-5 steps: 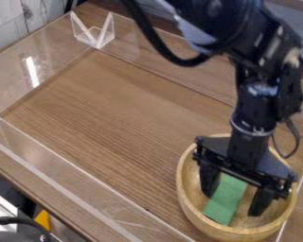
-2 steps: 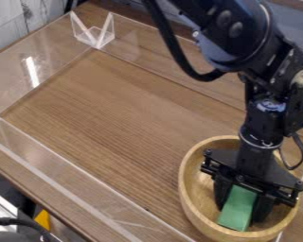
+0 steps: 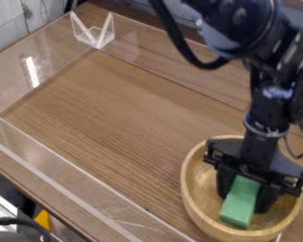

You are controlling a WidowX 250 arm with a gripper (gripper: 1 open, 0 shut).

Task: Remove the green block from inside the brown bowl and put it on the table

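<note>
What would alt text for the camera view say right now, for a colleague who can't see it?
A black robot gripper pointing straight down is closed around the green block inside the brown bowl at the lower right. The bowl sits on a wood-grain table edged by clear acrylic walls.

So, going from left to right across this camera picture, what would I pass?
Clear acrylic wall → bare brown wood-grain tabletop → large round light-brown wooden bowl, with the flat bright green block inside it between the robot's black fingers.

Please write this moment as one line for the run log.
gripper: shut on green block | green block: inside brown bowl, tilted | table: block not placed yet
</note>
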